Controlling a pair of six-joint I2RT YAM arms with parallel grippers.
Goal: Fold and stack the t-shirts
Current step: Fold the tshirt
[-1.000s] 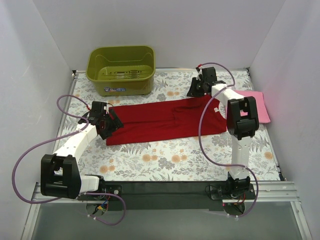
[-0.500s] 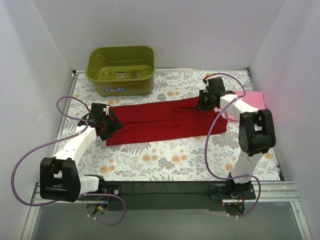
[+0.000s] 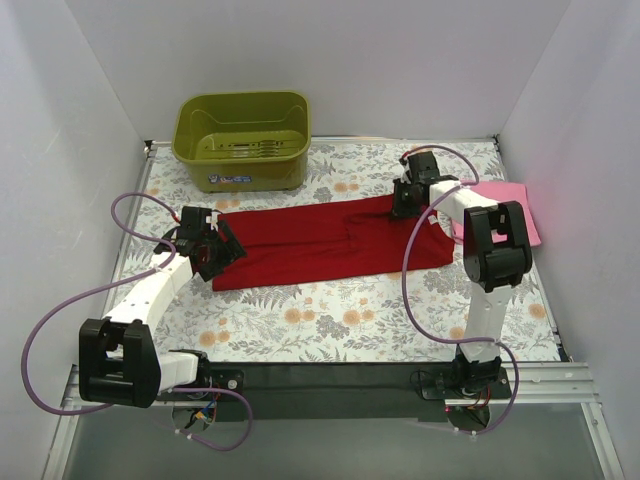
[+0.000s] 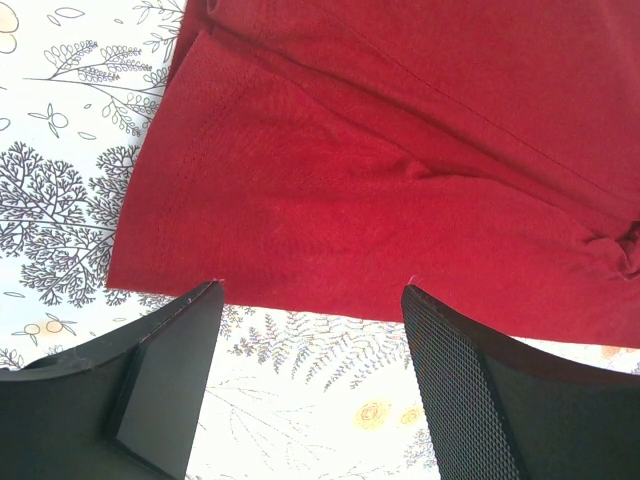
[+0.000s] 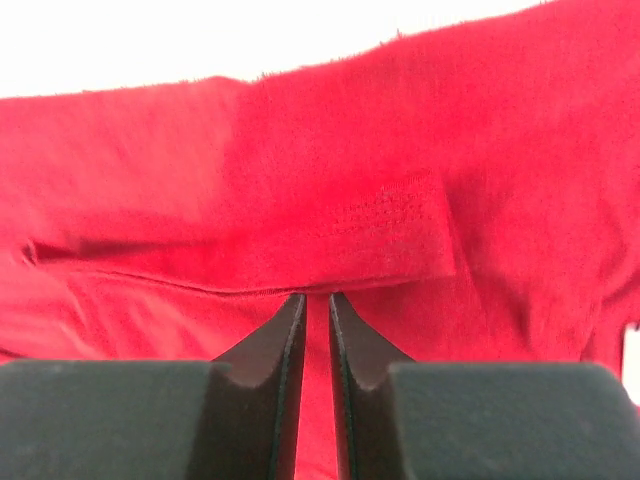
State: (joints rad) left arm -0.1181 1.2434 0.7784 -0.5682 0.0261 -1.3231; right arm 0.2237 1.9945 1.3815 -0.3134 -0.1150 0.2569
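The deep red t-shirt (image 3: 325, 240) lies flat in a long strip across the middle of the table. It fills the right wrist view (image 5: 330, 180) and the top of the left wrist view (image 4: 400, 170). The light pink t-shirt (image 3: 512, 212) lies folded at the right edge, partly behind the right arm. My left gripper (image 3: 226, 250) is open and empty at the shirt's left end, with its fingertips (image 4: 210, 295) just short of the near hem. My right gripper (image 3: 408, 196) is over the shirt's far right corner. Its jaws are together but for a narrow slit at a sleeve edge (image 5: 318, 295).
An olive-green plastic tub (image 3: 243, 138) stands empty at the back left. White walls close in the table on three sides. Purple cables loop from both arms. Bare flowered tablecloth (image 3: 330, 320) runs along the front.
My right gripper has swung from beyond the shirt's far edge, out to the right, then back left onto the far right corner. The left gripper and the shirt have hardly moved.
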